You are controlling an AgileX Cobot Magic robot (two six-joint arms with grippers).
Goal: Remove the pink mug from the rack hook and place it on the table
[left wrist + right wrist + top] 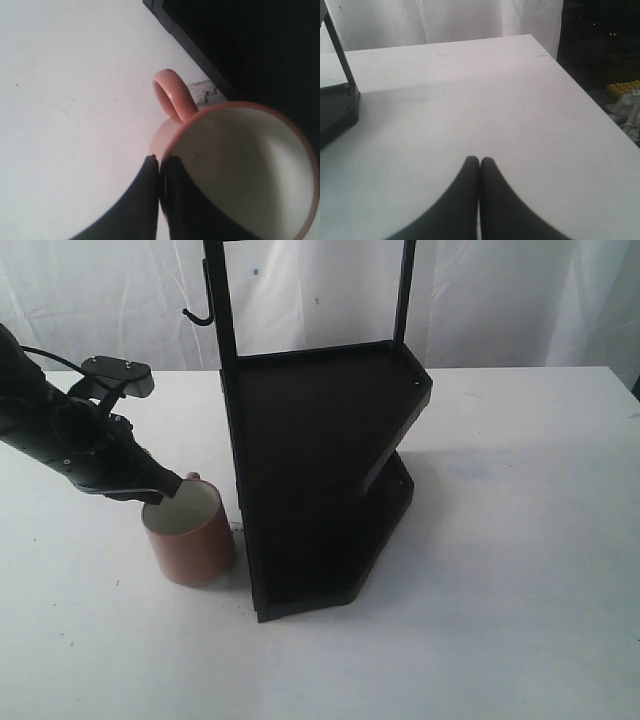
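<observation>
Pink mug (190,535) on table (500,590) — left gripper (160,160) pinches its rim (near the handle (172,95))

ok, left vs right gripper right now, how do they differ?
The left gripper pinches the rim of the mug, one finger inside and one outside; the right gripper is shut on nothing. The left one sits beside the rack; the right one is over bare table, with the rack only at the edge of its view. The left shows in the exterior view; the right does not. Shared: dark fingers pressed together.
</observation>
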